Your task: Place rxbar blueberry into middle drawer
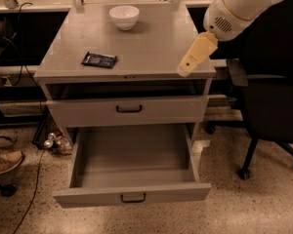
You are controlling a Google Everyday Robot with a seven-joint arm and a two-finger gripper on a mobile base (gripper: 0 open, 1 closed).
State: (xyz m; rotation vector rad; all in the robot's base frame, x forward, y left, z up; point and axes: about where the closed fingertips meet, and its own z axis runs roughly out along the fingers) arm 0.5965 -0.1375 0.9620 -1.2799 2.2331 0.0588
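Gripper: we see the gripper (196,56) above the right front corner of the bench (156,48), carrying nothing; we cannot tell how wide it is set.
Rxbar blueberry: the rxbar blueberry (99,59) lies flat near the left front edge of the bench, well apart from the gripper.
Middle drawer: the middle drawer (132,195) stands pulled out below the bench front, and its tray shows nothing inside.
Bowl: the white bowl (124,16) sits at the rear of the bench, clear of the bar.
Step in hand: we judge this to be the approach to the bar.
Method: we advise crossing leftward over the bench, aligning across the bar's short width, then descending squarely so the thin wrapper is pinched and not pushed off the bench front.
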